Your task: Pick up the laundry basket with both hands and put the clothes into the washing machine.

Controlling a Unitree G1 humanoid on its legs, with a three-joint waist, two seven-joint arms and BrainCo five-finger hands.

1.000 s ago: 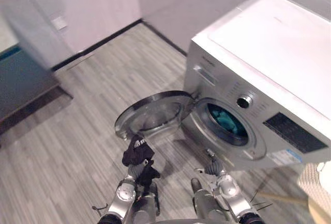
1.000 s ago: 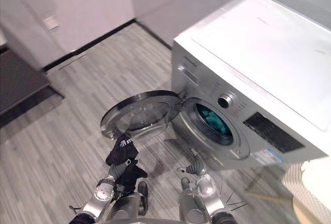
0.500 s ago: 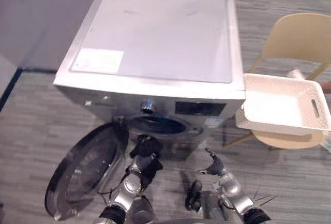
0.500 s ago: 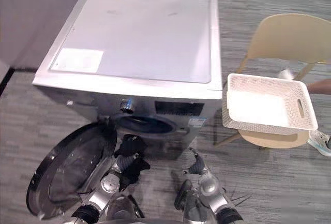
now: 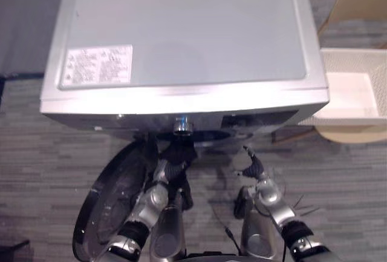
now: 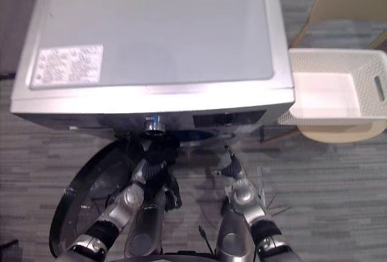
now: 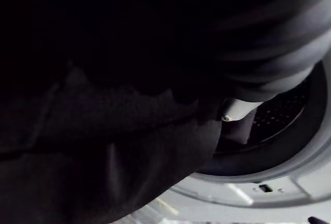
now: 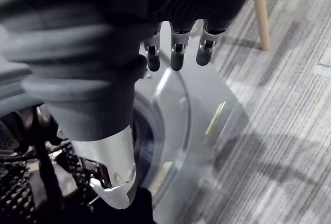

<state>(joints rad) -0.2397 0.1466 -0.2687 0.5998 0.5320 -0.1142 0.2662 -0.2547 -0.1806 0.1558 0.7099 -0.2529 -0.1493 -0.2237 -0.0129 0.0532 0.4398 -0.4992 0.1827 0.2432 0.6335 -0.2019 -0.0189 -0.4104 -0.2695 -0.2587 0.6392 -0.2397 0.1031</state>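
Your left hand (image 5: 175,158), grip unreadable, had neared the open port of the silver washing machine (image 5: 181,26); your right hand (image 5: 255,170) hung slack-fingered beside it, above grey floor (image 5: 351,201).

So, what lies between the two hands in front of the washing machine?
Bare grey floor lies between the left hand and the right hand, as the left eye view shows.

The right hand (image 8: 176,48) hangs in front of the washing machine (image 8: 201,105). Its silver, dark-tipped fingers (image 8: 153,56) are loose and hold nothing, and its thumb (image 8: 111,167) stands clear of them. Past the thumb is the machine's round opening, with the dark perforated drum (image 8: 15,193) inside. Beside the machine, a pale wooden chair leg (image 8: 261,12) stands on the grey striped floor (image 8: 289,146).
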